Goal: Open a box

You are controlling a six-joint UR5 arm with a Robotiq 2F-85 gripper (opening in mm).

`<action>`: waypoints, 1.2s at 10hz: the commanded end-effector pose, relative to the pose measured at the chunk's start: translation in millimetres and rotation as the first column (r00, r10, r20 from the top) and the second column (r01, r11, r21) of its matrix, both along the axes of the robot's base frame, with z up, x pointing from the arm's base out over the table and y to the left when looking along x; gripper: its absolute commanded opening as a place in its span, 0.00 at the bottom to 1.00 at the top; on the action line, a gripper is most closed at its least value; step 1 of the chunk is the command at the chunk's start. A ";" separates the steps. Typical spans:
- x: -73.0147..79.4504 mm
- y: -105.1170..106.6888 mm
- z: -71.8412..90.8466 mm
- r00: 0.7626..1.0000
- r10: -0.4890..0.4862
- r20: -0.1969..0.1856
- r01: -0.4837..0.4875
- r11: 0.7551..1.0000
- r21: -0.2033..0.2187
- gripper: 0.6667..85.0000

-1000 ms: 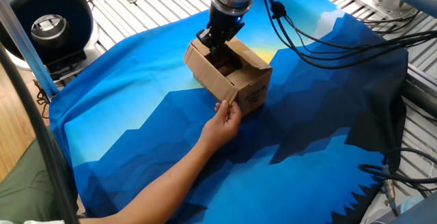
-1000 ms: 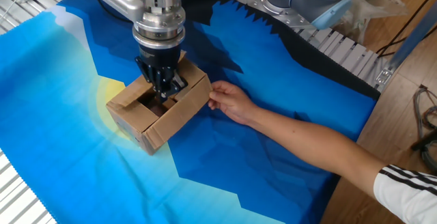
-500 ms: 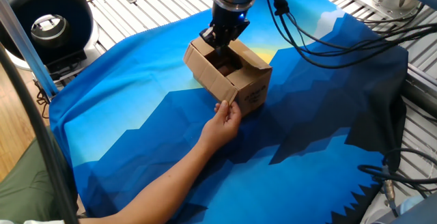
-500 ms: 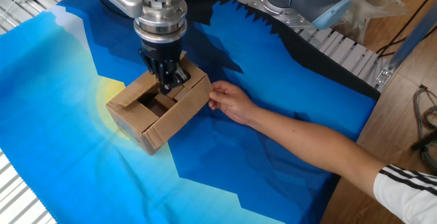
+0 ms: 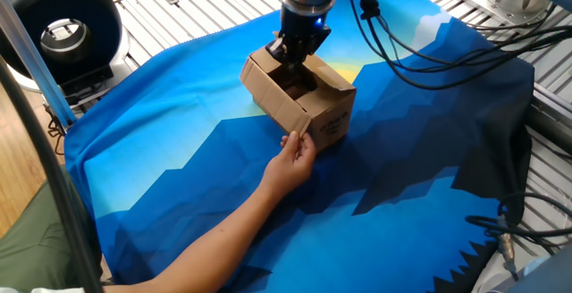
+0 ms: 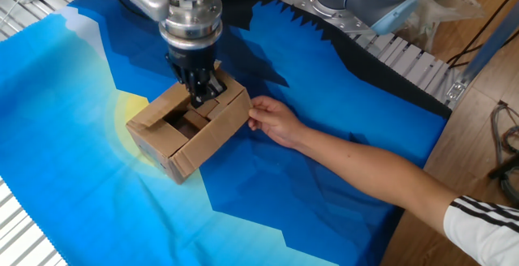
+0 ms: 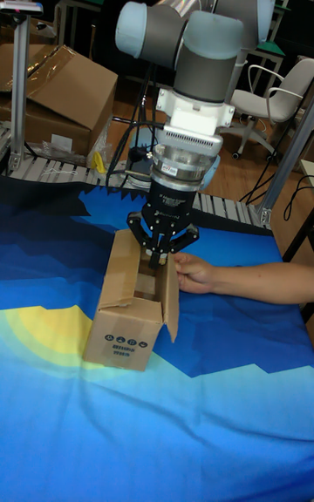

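Tall fixed view shows the robot's hand (image 7: 160, 256) pointing straight down over the far end of the box (image 7: 131, 319), its dark fingers drawn close together with their tips at the edge of the top opening. I cannot tell for sure whether a cardboard flap is clamped between them.

One fixed view has the hand (image 5: 291, 54) at the box's (image 5: 299, 101) back rim, fingertips dipping just inside the dark opening. The other fixed view shows the hand (image 6: 201, 97) nearly closed, touching an inner flap of the box (image 6: 192, 130).

The box stands upright on the blue and yellow cloth (image 6: 73, 128) that covers the surface, with dark print on one end wall and its side flaps folded outward.

A person's hand (image 6: 274, 121) touches the box's near corner, fingers against the cardboard, the bare forearm (image 5: 210, 238) stretched across the cloth.
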State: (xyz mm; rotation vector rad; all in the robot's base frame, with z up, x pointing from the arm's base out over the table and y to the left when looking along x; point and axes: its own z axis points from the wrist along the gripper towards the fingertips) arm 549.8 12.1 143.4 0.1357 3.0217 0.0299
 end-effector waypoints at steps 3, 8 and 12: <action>-3.1 -25.6 -23.8 0.998 0.025 -0.060 -0.031 0.994 -0.106 0.01; -10.4 -14.6 12.5 0.995 0.004 -0.102 -0.015 0.994 -0.106 0.01; -12.4 -50.2 29.5 0.990 0.055 -0.134 -0.075 0.986 -0.148 0.01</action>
